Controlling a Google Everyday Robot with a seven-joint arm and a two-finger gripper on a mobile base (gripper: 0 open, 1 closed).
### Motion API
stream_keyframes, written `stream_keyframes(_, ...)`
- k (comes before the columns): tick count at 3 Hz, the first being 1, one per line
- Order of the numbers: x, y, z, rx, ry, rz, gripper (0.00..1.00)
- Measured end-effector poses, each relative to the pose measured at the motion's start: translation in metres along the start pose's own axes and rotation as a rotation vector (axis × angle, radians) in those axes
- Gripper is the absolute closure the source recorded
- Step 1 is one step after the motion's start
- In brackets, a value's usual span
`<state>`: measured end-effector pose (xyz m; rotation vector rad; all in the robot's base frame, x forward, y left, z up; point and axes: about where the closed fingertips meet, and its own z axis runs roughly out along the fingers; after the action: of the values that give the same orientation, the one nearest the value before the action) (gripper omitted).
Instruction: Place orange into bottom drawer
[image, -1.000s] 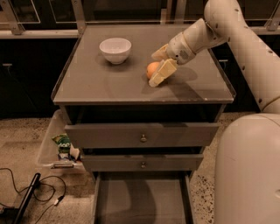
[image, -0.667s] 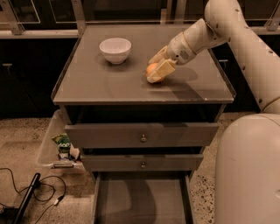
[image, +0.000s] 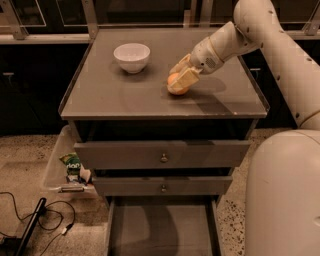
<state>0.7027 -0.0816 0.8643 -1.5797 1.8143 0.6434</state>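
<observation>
Tagging this as grasp. The gripper (image: 179, 78) has come down onto the orange (image: 173, 82). A second ago the fingers sat beside the fruit. Now one lies across its front and one is behind it, narrow and pressed on. (Kim)

Agree, holding the orange. It doesn't look lifted though, it seems to rest on the cabinet top (image: 115, 97), right of centre. I'd say the pick is about secured and carry and release are not yet done. (Dev)

Edges? (Kim)

The orange is well in from the front lip and the right edge. The white bowl (image: 132, 56) is well apart to the left, so no clash there. It probably needs a lift first, then travel forward past the lip. (Dev)

Target? (Kim)

The bottom drawer (image: 162, 232) is pulled out and its floor is bare. It sticks out further than the two knobbed drawers (image: 163, 158) above it, so the opening is reachable from above. (Dev)

Clutter? (Kim)

The robot base (image: 285, 200) is just beside the drawer on the right. A plastic bin (image: 52, 175) is on the left, with cables (image: 52, 220) on the floor. The descent looks narrow sideways and open at the front. (Dev)
</observation>
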Motion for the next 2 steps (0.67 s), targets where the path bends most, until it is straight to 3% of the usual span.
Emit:
stream_keyframes(1,0.0,0.0,0.0,0.0,0.0,0.0,1.0)
stream_keyframes(2,0.0,0.0,0.0,0.0,0.0,0.0,1.0)
